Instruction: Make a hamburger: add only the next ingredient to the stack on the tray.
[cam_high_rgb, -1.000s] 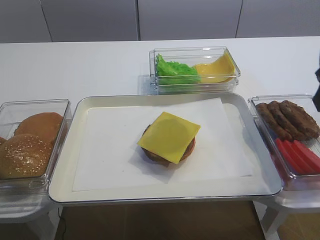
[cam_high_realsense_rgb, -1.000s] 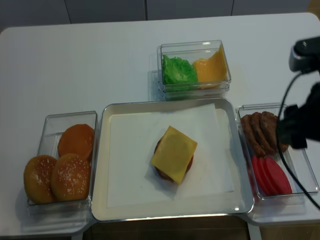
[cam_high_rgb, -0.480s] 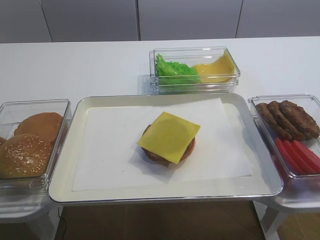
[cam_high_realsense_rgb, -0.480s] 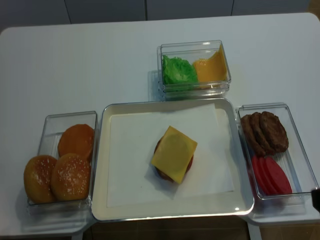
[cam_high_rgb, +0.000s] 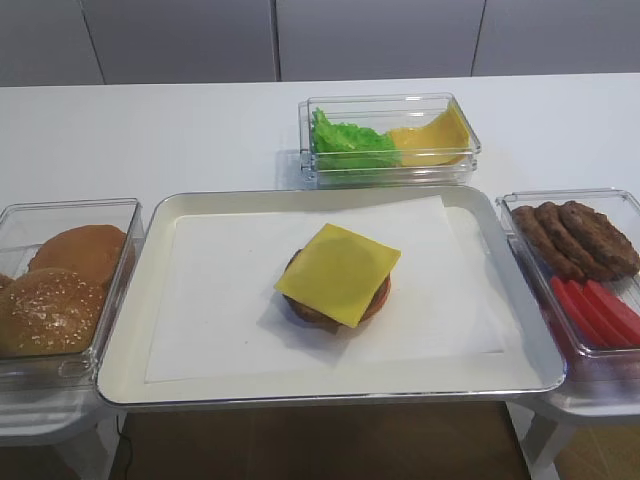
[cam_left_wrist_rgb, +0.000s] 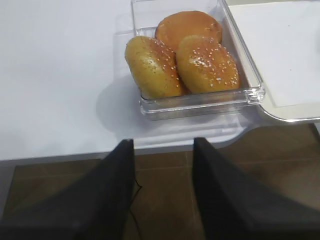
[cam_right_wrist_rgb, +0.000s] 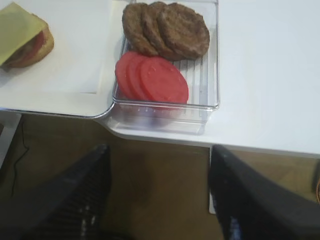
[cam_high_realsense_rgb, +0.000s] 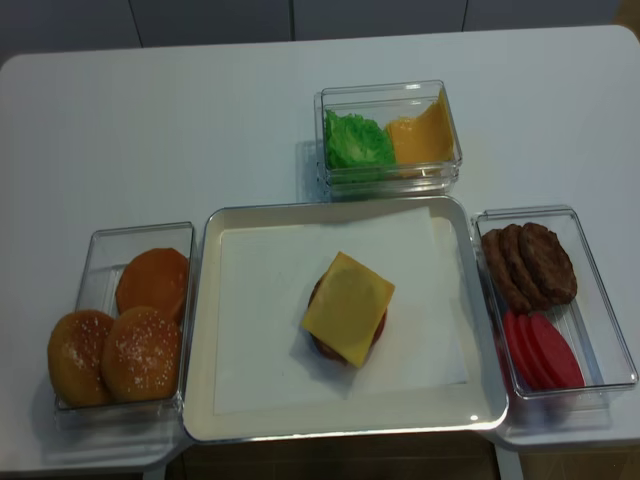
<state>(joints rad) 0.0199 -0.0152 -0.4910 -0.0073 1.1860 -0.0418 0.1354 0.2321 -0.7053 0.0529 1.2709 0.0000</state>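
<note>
The cheese lies flat on the stack, mid-tray (corners overhanging). Right fingers stand apart, empty, below the surface edge. Left fingers also stand apart, empty.

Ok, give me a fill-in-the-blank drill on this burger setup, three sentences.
1. The cheese slice lies on top of the ____ on the tray.
2. The lettuce shares its bin with more ____.
3. The tomato slices share a bin with loose ____.

Missing words: stack; cheese; patties
</note>
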